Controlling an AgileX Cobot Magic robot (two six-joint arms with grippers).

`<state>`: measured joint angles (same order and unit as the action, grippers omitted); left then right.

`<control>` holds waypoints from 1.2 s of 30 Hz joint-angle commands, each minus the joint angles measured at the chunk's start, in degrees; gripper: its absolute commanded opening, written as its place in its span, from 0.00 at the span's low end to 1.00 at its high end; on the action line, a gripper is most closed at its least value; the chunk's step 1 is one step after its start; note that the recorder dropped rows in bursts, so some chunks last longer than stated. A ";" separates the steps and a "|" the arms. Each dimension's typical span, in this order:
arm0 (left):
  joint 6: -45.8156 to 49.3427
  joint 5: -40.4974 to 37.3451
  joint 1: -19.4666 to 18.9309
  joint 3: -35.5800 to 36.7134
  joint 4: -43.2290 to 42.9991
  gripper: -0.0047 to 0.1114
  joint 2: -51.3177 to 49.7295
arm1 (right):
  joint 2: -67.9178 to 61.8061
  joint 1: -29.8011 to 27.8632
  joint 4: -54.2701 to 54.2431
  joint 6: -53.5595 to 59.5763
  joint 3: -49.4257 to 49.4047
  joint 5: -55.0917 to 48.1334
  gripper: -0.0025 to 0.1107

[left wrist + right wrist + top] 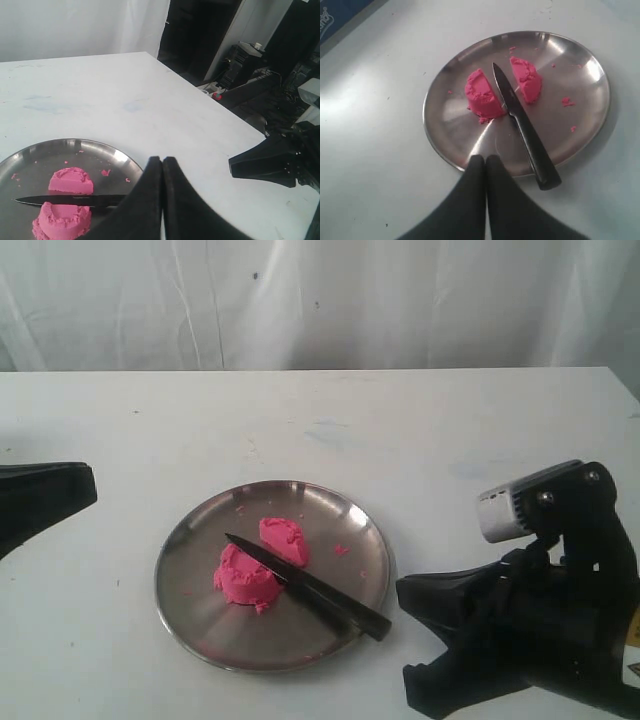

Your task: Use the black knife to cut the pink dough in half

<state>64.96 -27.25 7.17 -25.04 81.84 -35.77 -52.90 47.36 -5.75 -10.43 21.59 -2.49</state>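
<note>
From the exterior view, the cut looks finished: the pink dough (262, 562) lies as two separate lumps on the steel plate (200, 625), and the black knife (310, 586) rests flat in the gap between them, its handle reaching over the rim toward the right gripper (425, 640). That claw sits beside the plate, apart from the handle, holding nothing. Whether its jaws are spread or pressed together I cannot tell from here. The left gripper (88, 488) is well away on the other side, only partly in frame.

In the left wrist view, the left gripper (162, 161) has its fingers pressed together, empty. The dough (67, 200) and the knife (70, 201) lie beyond and to one side of the fingertips, the blade flat between the halves.

In the right wrist view, the right gripper (485, 159) is likewise closed on nothing, its tips just over the plate (590, 75) rim. The dough (502, 90) lies ahead of the tips, the knife (525, 127) handle just beside them. The halves are matte, rough and crumbly, each with a flat cut face toward the blade; small crumbs dot the plate. Little seems left but to withdraw.
</note>
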 commanded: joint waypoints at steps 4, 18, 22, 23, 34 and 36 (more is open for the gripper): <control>-0.28 -0.33 -0.19 0.61 0.55 0.04 0.46 | 0.22 0.22 3.18 -0.37 -0.29 1.04 0.02; -0.28 1.70 -0.19 0.61 0.44 0.04 0.46 | 15.44 -4.67 4.43 5.73 -6.23 1.66 0.02; -0.28 2.37 -0.19 0.73 0.44 0.04 0.46 | 22.07 -7.96 4.24 5.50 -10.53 4.01 0.02; -0.28 2.37 -0.19 0.86 0.44 0.04 0.46 | 23.45 -8.66 4.24 5.50 -11.44 4.73 0.02; -0.28 2.37 -0.19 8.65 0.44 0.04 0.46 | 38.75 -19.09 4.11 4.02 -21.59 8.21 0.02; -0.28 2.37 -0.19 9.66 0.44 0.04 0.46 | 40.86 -21.07 4.11 4.02 -21.59 3.61 0.02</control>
<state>64.96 -24.40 7.17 -16.93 81.37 -35.67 -14.68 28.88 -1.78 -6.18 0.41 5.22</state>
